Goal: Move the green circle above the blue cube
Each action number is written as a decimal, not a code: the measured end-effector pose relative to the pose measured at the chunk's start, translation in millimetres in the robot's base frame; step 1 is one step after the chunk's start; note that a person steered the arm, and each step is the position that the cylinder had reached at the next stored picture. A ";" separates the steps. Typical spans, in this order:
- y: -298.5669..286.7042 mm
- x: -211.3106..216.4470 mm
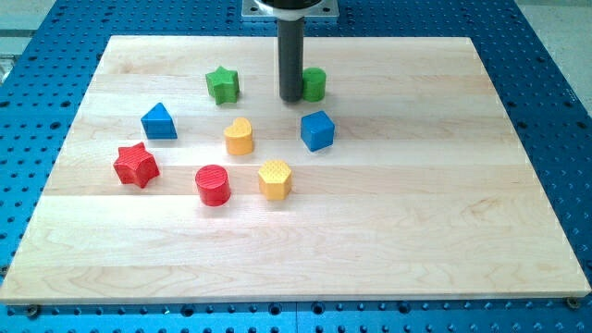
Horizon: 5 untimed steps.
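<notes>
The green circle (315,83) stands near the view's top centre, directly above the blue cube (317,130) with a small gap between them. My tip (290,96) rests on the board against the green circle's left side, partly hiding it. The tip is up and to the left of the blue cube.
A green star (222,84) lies left of my tip. A blue triangular block (159,121), a red star (136,165), a red cylinder (213,184), a yellow heart (239,136) and a yellow hexagon (275,178) sit on the wooden board (444,203).
</notes>
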State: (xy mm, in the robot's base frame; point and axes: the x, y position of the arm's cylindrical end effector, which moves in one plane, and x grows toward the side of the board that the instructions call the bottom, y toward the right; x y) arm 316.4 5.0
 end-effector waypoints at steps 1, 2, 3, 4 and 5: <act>5.1 -1.4; -17.9 -10.2; -34.2 17.0; -35.6 59.0; -23.9 74.5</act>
State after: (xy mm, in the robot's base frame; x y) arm 390.8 -18.8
